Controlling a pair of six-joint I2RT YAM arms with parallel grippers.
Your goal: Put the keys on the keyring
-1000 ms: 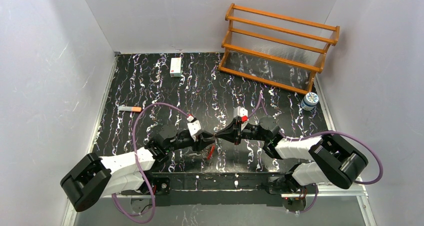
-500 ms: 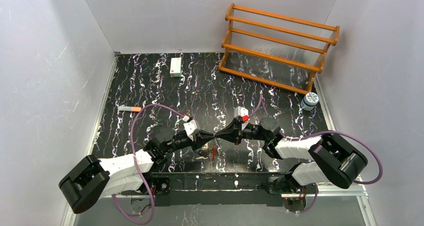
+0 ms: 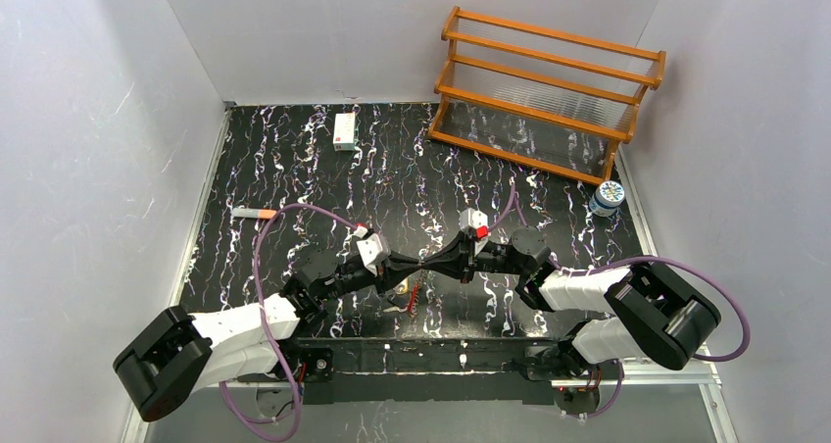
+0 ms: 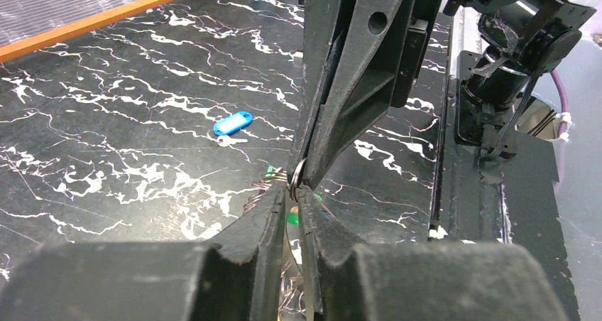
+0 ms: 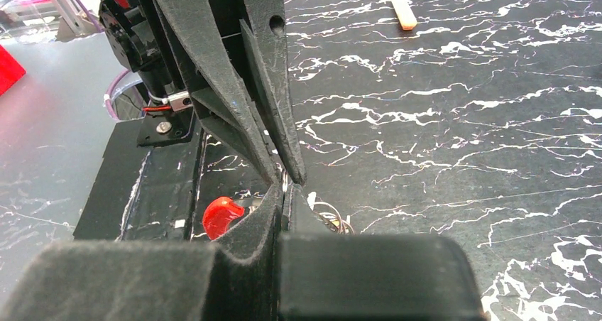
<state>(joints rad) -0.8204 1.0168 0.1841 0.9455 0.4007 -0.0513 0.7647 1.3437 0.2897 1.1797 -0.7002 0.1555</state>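
My left gripper and right gripper meet tip to tip above the near middle of the table. Both are shut on the thin metal keyring, which shows between the fingertips in the left wrist view. Its red segment and a cluster of small keys hang below; the red piece and wire loops show in the right wrist view. A green tag shows through the left fingers' gap. The blue-tagged key lies loose on the table beyond the grippers.
A wooden rack stands at the back right, with a small jar beside it. A small white box lies at the back. An orange-tipped marker lies at the left. Grey walls close in three sides.
My left gripper has closed further while its fingertips stay against the right gripper's. The hanging keyring has swung slightly. The right arm has not moved.
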